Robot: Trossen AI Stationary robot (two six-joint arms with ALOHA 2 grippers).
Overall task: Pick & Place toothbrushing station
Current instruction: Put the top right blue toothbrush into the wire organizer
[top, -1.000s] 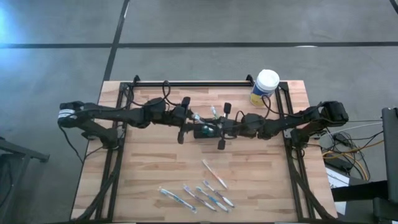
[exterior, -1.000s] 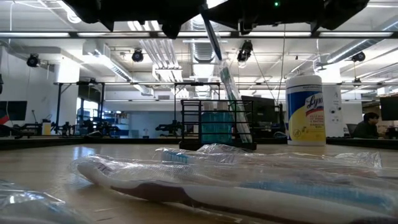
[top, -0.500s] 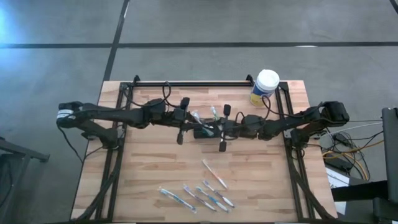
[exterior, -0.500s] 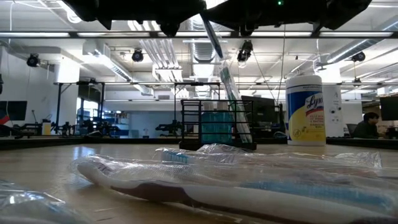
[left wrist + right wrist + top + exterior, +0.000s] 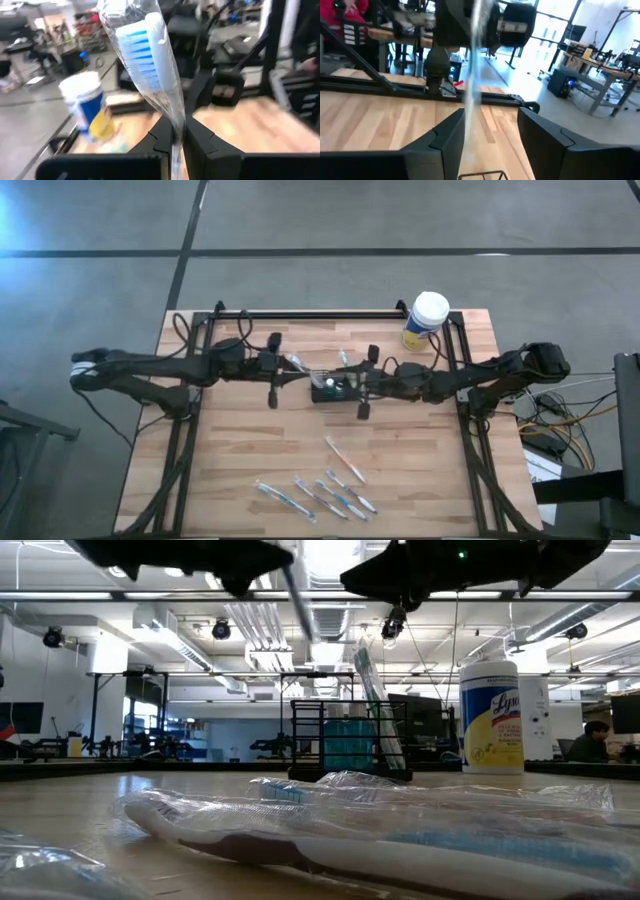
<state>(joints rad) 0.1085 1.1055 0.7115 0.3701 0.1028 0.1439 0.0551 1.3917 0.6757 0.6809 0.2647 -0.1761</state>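
The left gripper (image 5: pixel 177 137) pinches a plastic-wrapped toothbrush (image 5: pixel 145 65) bristles-up, above the table just left of the toothbrushing station (image 5: pixel 334 389). The right gripper (image 5: pixel 487 132) hovers over the caddy, fingers spread and empty. A good placement likely means keeping the brush upright, centring it over a free compartment and lowering it straight. The right arm crowds the caddy and may block that approach. Nearer the front edge lie more wrapped toothbrushes (image 5: pixel 318 497); at the far corner stands a wipes canister (image 5: pixel 425 319)
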